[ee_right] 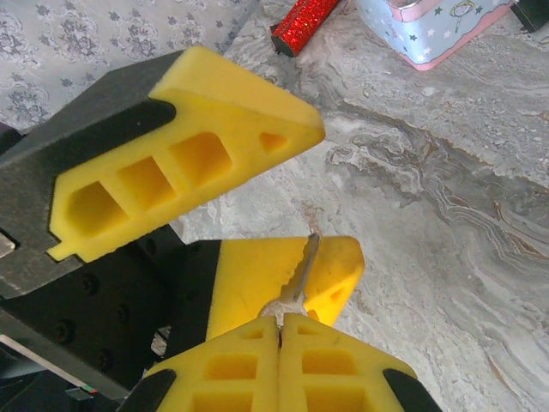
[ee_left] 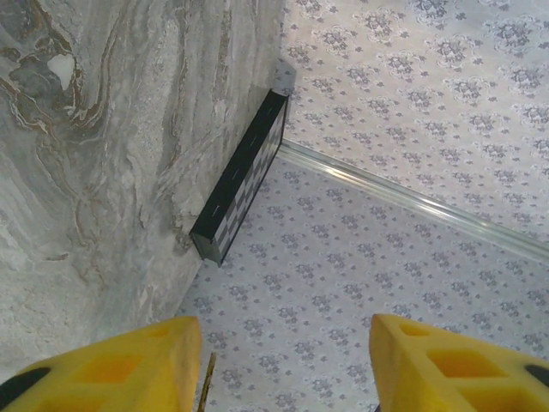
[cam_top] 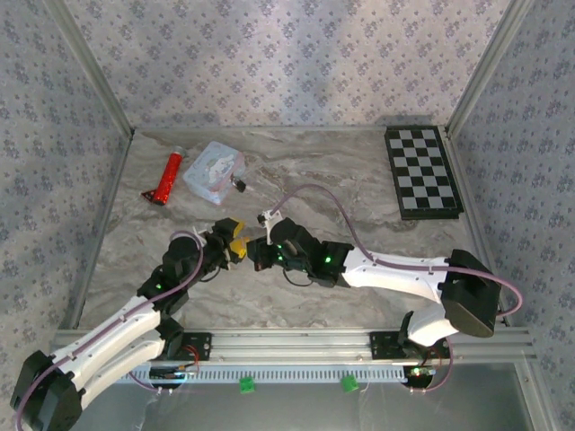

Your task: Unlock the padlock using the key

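Top external view: we see 2 arms meeting at the middle of the marbled desk (cam_top: 359,180). The right claw (ee_right: 280,330) is pressed together, pinching the key (ee_right: 300,273) by its head. The left claw (cam_top: 238,235) is spread, its 2 yellow fingers (ee_right: 197,120) on either side of the key's blade. The padlock (cam_top: 240,186) lies well apart at far left, just beside the pastel tin (cam_top: 214,171).
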Robot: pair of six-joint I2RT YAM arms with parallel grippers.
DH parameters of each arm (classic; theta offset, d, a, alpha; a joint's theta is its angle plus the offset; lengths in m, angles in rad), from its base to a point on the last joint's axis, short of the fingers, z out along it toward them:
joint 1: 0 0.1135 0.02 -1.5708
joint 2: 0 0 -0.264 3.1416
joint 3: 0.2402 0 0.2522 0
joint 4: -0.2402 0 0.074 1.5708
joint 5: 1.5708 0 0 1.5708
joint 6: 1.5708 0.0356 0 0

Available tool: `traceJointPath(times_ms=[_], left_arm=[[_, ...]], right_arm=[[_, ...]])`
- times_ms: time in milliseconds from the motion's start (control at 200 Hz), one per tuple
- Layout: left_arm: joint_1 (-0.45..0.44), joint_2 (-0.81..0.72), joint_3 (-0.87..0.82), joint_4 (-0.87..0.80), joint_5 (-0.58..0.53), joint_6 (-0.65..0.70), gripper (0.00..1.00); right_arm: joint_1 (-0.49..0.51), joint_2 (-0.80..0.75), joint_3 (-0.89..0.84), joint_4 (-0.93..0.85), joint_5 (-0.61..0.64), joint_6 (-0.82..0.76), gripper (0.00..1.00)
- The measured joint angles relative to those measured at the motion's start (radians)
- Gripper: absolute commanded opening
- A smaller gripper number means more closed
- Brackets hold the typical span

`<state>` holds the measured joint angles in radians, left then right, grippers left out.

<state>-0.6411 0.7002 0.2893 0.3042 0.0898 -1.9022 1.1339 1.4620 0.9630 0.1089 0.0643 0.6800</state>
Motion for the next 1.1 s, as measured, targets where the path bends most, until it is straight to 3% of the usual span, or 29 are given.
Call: traceJointPath(times_ms=[220,405,670,1099], left_arm=[[0.001,-0.001,0.000,-0.016,0.003,0.016,0.41],[0.001,-0.009,0.001,-0.024,0.003,0.020,0.38],[0.006,-0.023,0.005,-0.105,0.027,0.032,0.60],[-0.002,-0.025,0.006,-0.151,0.053,0.023,0.62]], right_arm=[[-0.002,0.000,-0.005,0.001,-0.002,0.000,0.01],[-0.002,0.000,-0.005,0.001,-0.001,0.000,0.01],[-0.011,-0.014,-0.005,-0.027,0.008,-0.016,0.00],[-0.024,-0.007,0.035,0.008,-0.012,-0.020,0.00]])
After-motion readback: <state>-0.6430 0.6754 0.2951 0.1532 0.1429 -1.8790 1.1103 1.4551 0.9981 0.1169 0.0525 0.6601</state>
